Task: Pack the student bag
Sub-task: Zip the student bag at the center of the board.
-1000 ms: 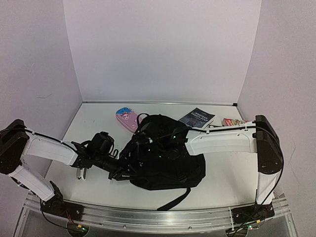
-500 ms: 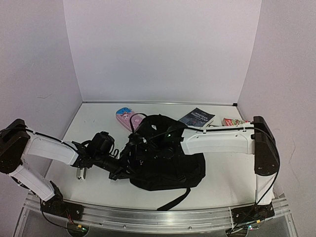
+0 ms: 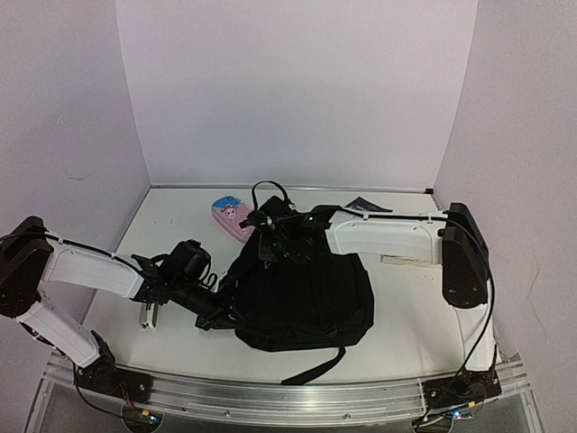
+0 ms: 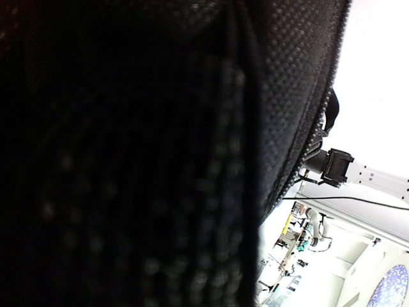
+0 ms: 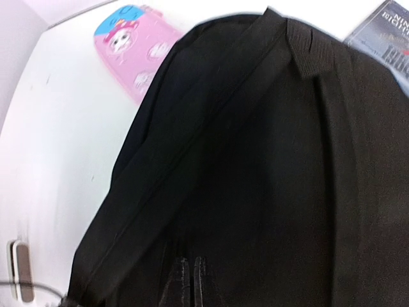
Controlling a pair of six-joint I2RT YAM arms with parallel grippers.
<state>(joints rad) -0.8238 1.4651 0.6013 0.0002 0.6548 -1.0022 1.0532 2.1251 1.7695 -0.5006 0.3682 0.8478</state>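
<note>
Left gripper (image 3: 225, 311) is clenched at the left edge of the backpack (image 3: 306, 298). My wrist feed there shows mostly black mesh up against the lens, so I judge it is pinching fabric, though I can't see the fingers themselves. The right gripper (image 5: 189, 262) is at the backpack's far, top end with its fingers pressed together. The fabric rises toward it there, which makes me think it has a fold or a zipper tab, but I can't tell which.

By my reading, the packing has hardly begun. The pink pencil case (image 3: 232, 217) lies just beyond the backpack's far-left corner. The book (image 5: 390, 29) sits beyond its far-right corner, half hidden under my right arm in the overhead view. Neither is inside. I can't find an open mouth on the backpack in any feed, so I take it that opening it, loading both items and closing it are all left to do.

The backpack sits in the middle of the table (image 3: 171, 225). It is black, soft and slumped, and wider at the near end. A carry loop stands up at the far end, and one strap trails off the near edge toward me. A seam runs along its upper side to a webbing tab.
</note>
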